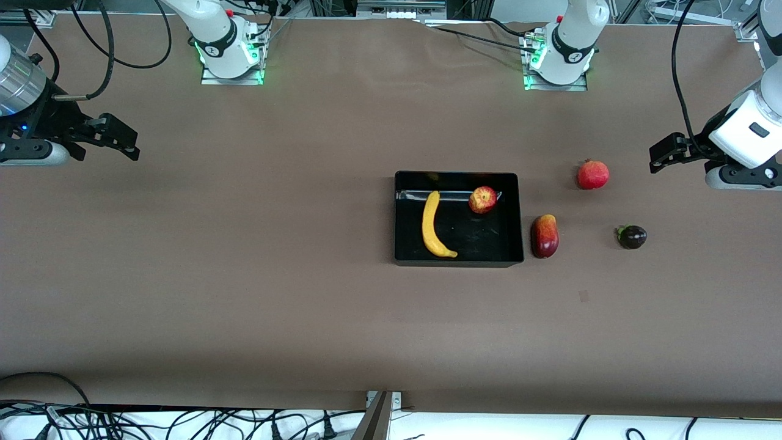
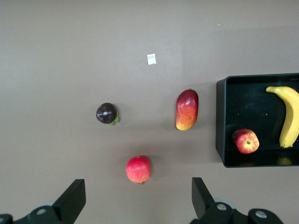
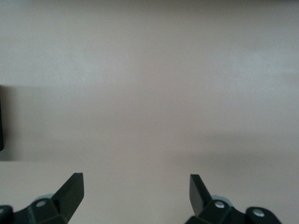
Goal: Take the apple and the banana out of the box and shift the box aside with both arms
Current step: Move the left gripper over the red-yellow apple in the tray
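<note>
The black box (image 1: pixel 458 176) sits on the brown table, toward the left arm's end. The yellow banana (image 1: pixel 432 225) and the red apple (image 1: pixel 482 200) lie in it, apart from each other. All three also show in the left wrist view: box (image 2: pixel 223 121), banana (image 2: pixel 290 116), apple (image 2: pixel 245 141). My left gripper (image 1: pixel 658 157) is open and empty over bare table at the left arm's end; it also shows in its wrist view (image 2: pixel 138 191). My right gripper (image 1: pixel 127 139) is open and empty over bare table at the right arm's end, and its wrist view (image 3: pixel 136 186) shows mostly table, with a bit of the box at the left edge.
A red-yellow mango (image 1: pixel 544 236) lies right beside the box on the left arm's side. A red pomegranate (image 1: pixel 592 175) and a dark purple mangosteen (image 1: pixel 632 236) lie closer to the left arm's end. A small paper scrap (image 2: pixel 151 59) lies on the table.
</note>
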